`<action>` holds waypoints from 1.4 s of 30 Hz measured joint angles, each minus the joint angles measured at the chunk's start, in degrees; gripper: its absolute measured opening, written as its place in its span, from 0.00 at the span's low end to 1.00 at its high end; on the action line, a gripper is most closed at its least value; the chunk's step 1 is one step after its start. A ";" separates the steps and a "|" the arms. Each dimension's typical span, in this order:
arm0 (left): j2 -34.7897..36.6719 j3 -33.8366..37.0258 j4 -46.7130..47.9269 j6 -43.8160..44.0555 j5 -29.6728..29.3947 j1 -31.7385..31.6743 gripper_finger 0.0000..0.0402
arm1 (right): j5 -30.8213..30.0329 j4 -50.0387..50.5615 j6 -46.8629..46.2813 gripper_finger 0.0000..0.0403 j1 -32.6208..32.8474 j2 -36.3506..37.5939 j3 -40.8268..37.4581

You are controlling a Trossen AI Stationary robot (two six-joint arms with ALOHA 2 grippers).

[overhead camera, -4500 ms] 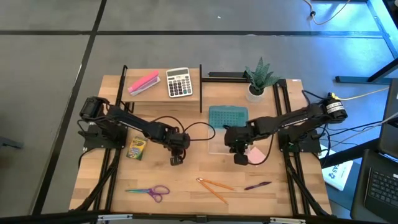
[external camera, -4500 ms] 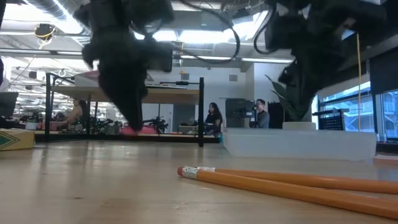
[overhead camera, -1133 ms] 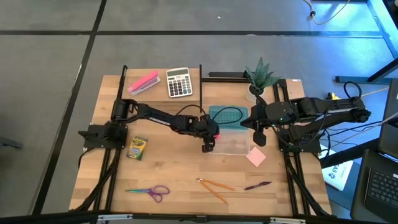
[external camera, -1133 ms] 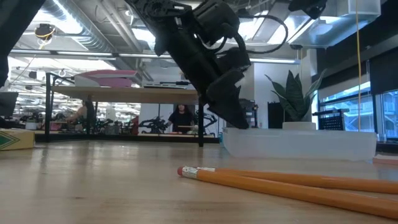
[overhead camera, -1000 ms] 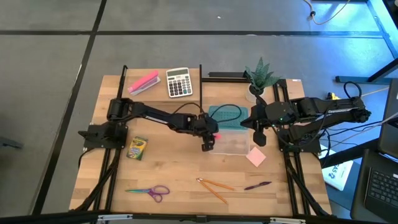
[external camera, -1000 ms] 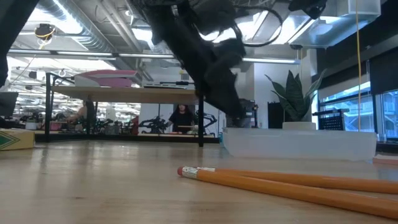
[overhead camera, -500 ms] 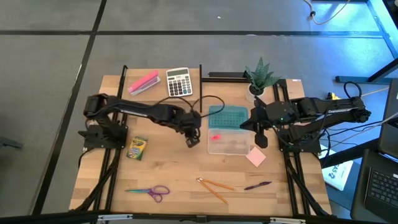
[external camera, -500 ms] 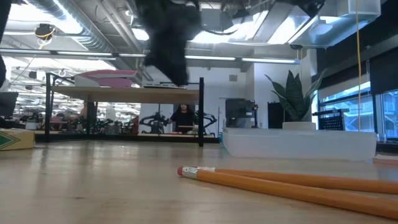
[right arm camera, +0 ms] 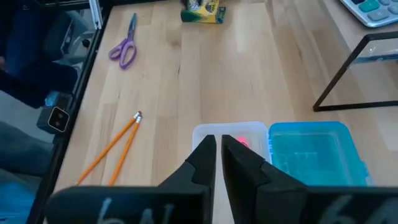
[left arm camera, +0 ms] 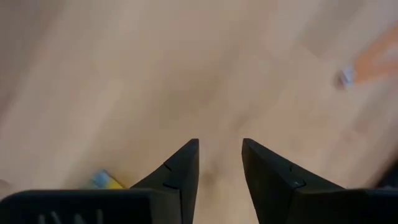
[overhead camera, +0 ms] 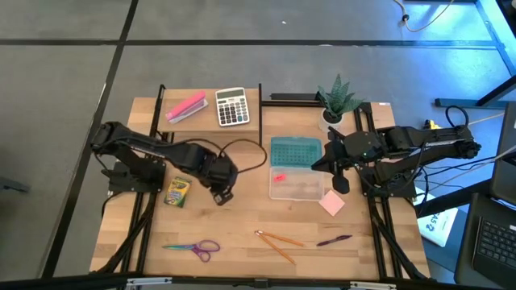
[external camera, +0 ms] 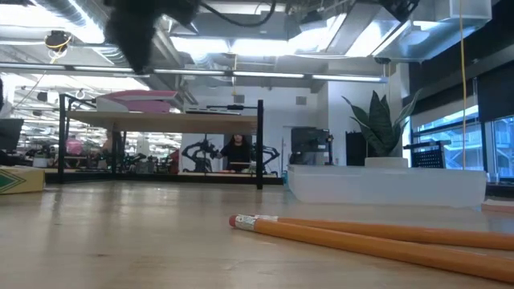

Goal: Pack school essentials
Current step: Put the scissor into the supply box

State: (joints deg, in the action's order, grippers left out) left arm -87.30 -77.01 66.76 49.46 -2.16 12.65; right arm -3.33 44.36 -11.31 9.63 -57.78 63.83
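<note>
The tiny red eraser (overhead camera: 280,176) lies inside the clear plastic box (overhead camera: 296,187) at the middle of the table (overhead camera: 242,209), near the box's left wall; the box's blue lid (overhead camera: 295,150) sits just behind it. The right wrist view shows the eraser as a red spot in the box, just past that arm's own fingers. The square pink notepad (overhead camera: 332,203) lies flat on the wood just beside the box's front right corner. Along the front of the table lie the purple-handled scissors (overhead camera: 193,248) on the left, the two orange pencils (overhead camera: 278,242) crossing at one end in the middle, and the purple pen (overhead camera: 333,239) to their right. The yellow-green crayon box (overhead camera: 176,192) lies on the left part of the table.

The left gripper (overhead camera: 222,196) hangs over bare wood between the crayon box and the clear box, its jaws a little apart with nothing between them. The right gripper (overhead camera: 340,184) hovers at the clear box's right edge, just behind the notepad, jaws together and empty.

On the raised shelf (overhead camera: 208,117) at the back rest a pink block (overhead camera: 185,107) and a grey calculator (overhead camera: 232,106). A potted plant (overhead camera: 336,101) stands at the back right.
</note>
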 joint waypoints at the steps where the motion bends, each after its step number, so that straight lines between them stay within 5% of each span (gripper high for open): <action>1: 0.07 0.00 0.64 -0.10 1.48 1.00 0.28 | 0.00 0.00 0.13 0.07 0.00 0.00 0.00; 13: -0.07 0.00 -1.67 -4.57 3.21 15.26 0.29 | 4.80 0.02 4.50 0.07 -0.02 0.00 0.00; 24: -2.49 0.02 -6.41 -1.58 -3.27 25.74 0.29 | 4.99 0.07 4.36 0.07 -0.02 0.00 0.00; 42: -17.88 0.02 -11.16 -1.82 -6.09 30.21 0.29 | 4.94 -0.37 4.18 0.07 -0.02 0.00 0.00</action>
State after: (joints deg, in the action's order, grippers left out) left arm -105.18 -76.99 55.59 47.64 -8.25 42.85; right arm 1.61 43.99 -7.13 9.61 -57.78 63.83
